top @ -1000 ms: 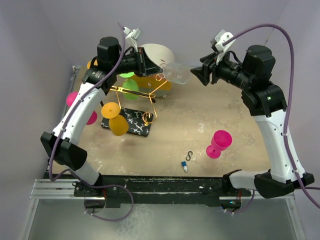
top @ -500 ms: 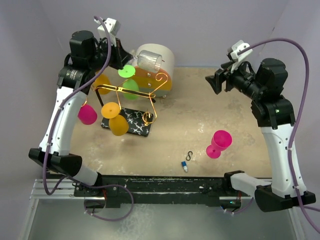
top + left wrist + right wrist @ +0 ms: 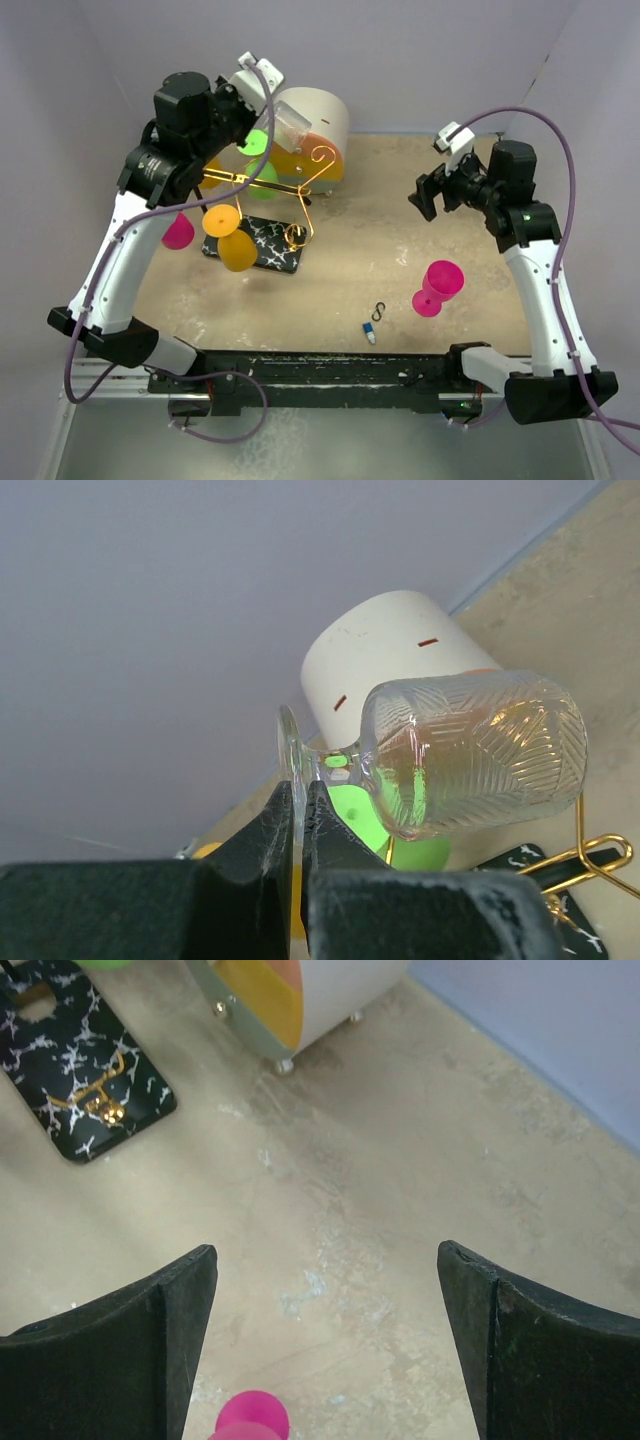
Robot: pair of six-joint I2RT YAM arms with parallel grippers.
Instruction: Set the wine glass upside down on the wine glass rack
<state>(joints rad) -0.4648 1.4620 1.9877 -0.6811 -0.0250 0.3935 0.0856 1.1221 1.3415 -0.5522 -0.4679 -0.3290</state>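
Note:
My left gripper [image 3: 262,122] is shut on the round foot of a clear patterned wine glass [image 3: 289,121], holding it on its side in the air above the back of the rack. In the left wrist view the jaws [image 3: 300,792] pinch the foot edge-on and the bowl [image 3: 475,752] points right. The wine glass rack [image 3: 272,187] is gold wire on a black marbled base [image 3: 262,246]; green, orange and pink glasses hang from its arms. My right gripper [image 3: 424,195] is open and empty over bare table [image 3: 327,1345].
A round cream drawer box [image 3: 318,128] stands behind the rack, close to the held glass, and shows in the left wrist view [image 3: 385,660]. A pink glass [image 3: 437,287] stands at the right front. A small black clip and a white-blue piece [image 3: 373,323] lie near the front.
One second ago the clear glass was between both grippers. The right gripper has let go and drawn back to the right; the left gripper has carried the glass up and left over the rack.

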